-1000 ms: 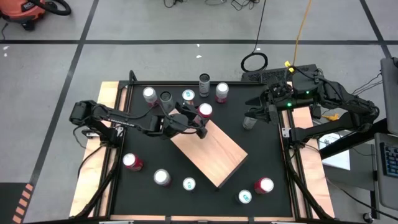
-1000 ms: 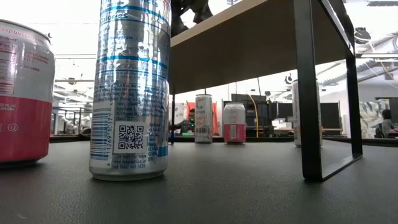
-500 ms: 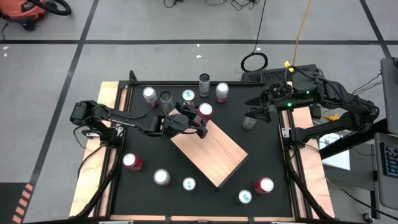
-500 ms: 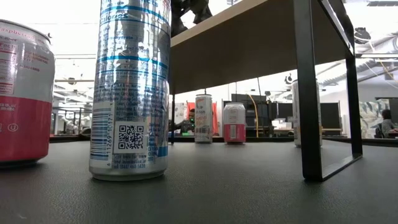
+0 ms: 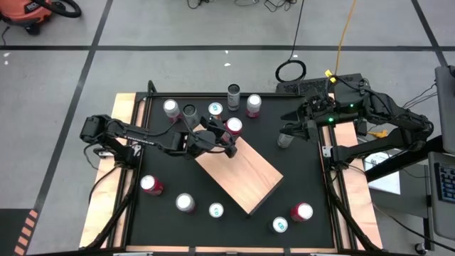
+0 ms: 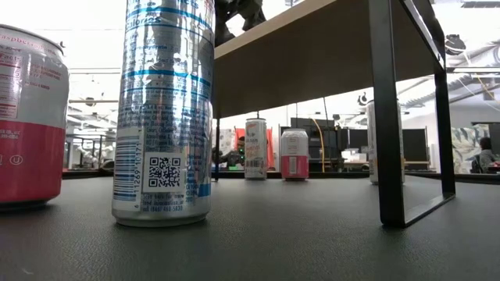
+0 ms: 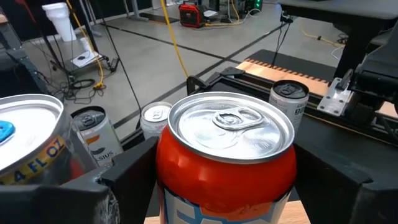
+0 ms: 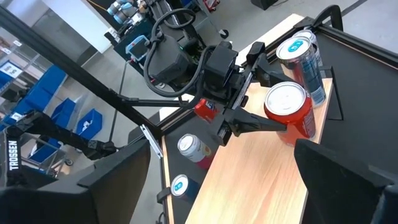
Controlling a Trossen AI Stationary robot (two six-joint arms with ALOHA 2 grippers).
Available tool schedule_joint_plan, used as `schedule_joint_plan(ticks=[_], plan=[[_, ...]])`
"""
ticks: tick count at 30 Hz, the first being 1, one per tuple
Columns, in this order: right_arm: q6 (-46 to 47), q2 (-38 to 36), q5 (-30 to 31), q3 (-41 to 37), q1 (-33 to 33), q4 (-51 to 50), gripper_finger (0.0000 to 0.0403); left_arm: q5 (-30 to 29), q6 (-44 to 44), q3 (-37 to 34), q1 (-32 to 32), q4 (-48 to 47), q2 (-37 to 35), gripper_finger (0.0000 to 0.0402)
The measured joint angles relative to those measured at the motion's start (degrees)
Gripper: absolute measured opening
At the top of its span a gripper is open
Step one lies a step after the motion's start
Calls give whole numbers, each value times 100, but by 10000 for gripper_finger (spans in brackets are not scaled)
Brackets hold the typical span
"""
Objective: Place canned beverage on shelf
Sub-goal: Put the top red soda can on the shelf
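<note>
Fingers (image 7: 348, 180) of the left gripper (image 5: 229, 142) stood spread on either side of the upright red can (image 5: 234, 126) at the shelf's (image 5: 245, 176) far corner, not visibly clamping it; the right gripper (image 5: 298, 126) waited open, well apart beyond the shelf.

— What's on the floor past the black worktop (image 5: 306, 178)?

— An orange shop vacuum (image 5: 28, 13) in the far left corner, a yellow cable (image 5: 346, 32) running away from the worktop, and a black cable coil (image 5: 291, 70) beside it. Dark tape lines (image 5: 92, 60) cross the grey floor.

— Anything along the sides?

— Narrow wooden strips (image 5: 124, 107) edge the worktop. Blue bins (image 8: 53, 84) stand further off, and possibly a seated person (image 6: 486, 152), too blurred to be sure.
</note>
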Motion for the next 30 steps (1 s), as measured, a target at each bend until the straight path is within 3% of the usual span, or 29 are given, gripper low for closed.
schedule_joint_plan(ticks=[25,30], plan=[[7,0,15,0,0,7,375,-3,-17,0,-7,-110,-11,321],[4,0,15,0,0,7,375,-18,-11,0,-5,-152,-11,345]])
